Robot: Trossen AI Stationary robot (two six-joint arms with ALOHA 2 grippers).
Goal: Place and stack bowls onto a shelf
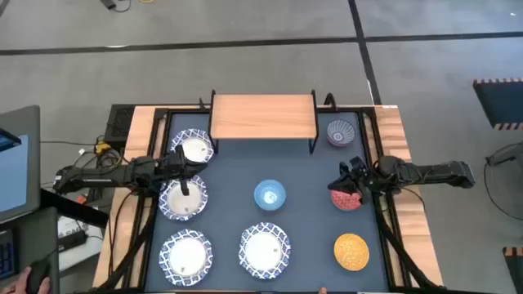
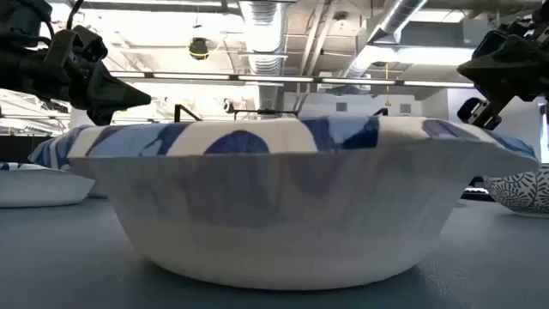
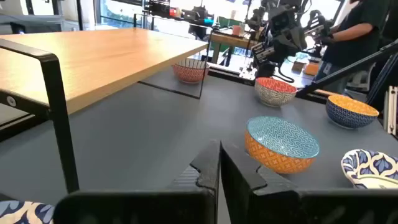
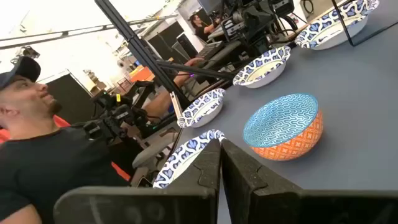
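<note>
Student: Grippers first, please. What state are they in?

Tutor: Left gripper hangs near the table's left edge, its fingers pressed together with nothing between them. Right gripper hangs near the right edge, also closed and empty, as its own wrist view shows.

Student: What lies nearest each?

Tutor: The left gripper sits over the gap between two white bowls, the far-left white bowl and the mid-left white bowl. The right gripper hovers just above the red bowl; whether they touch cannot be told.

Student: And farther out?

Tutor: The light blue bowl stands at the table's middle, about equally far from both arms. Two more white bowls, one at the near-left corner and one at mid near edge, and the yellow bowl line the near edge. The grey-blue bowl stands just beside the shelf's right end.

Student: Where is the shelf?

Tutor: The shelf stands at the middle of the far edge, long axis along that edge, its top board bare. From either gripper it lies farward and inward. Judged so, each arm serves its own side's bowls, and must open before any pickup.
</note>
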